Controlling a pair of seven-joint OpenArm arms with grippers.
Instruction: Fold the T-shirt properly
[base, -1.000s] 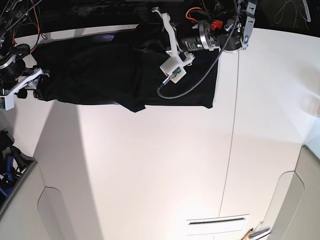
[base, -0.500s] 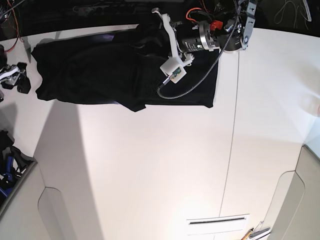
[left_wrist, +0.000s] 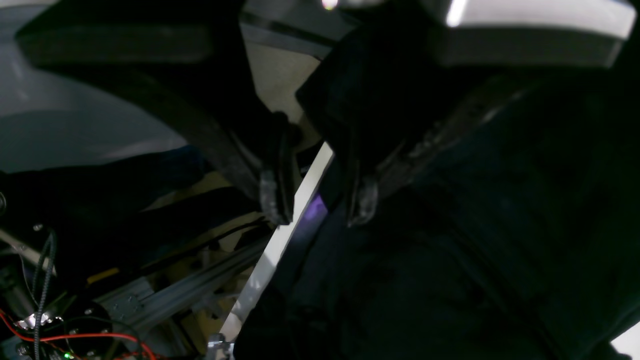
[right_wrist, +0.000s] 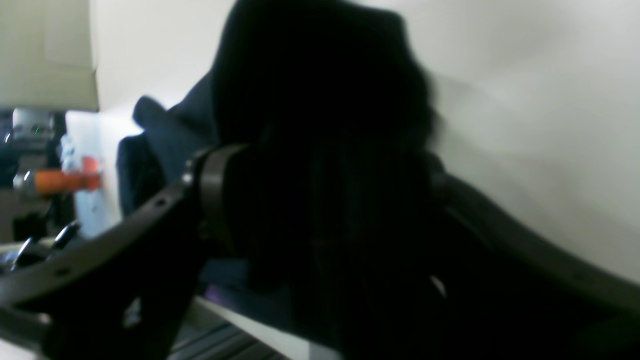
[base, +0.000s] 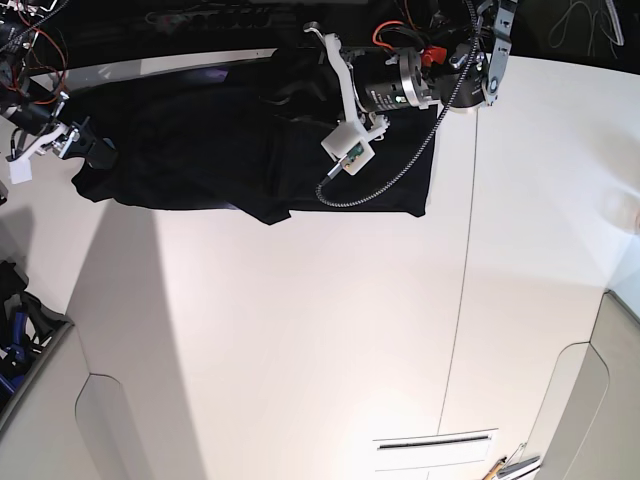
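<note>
The T-shirt (base: 250, 150) is lying spread along the far edge of the white table (base: 330, 330), a dark, rumpled band with its plain black side up. Only a sliver of purple is peeking out at the far hem, so the print is hidden from where I'm standing.

The left gripper (left_wrist: 315, 200) is reaching in over the shirt's far edge. Up close, its jaws are standing apart with a strip of table edge showing between them. Black cloth is bunching beside one finger (left_wrist: 361, 197), but it is too dark to tell whether any is being pinched.

The right gripper (base: 85, 150) is hovering at the other end of the shirt. Its wrist picture is blurring badly: the jaws are spreading wide, with a dark mound of cloth (right_wrist: 320, 125) filling the gap. I cannot tell whether they are touching it.
</note>
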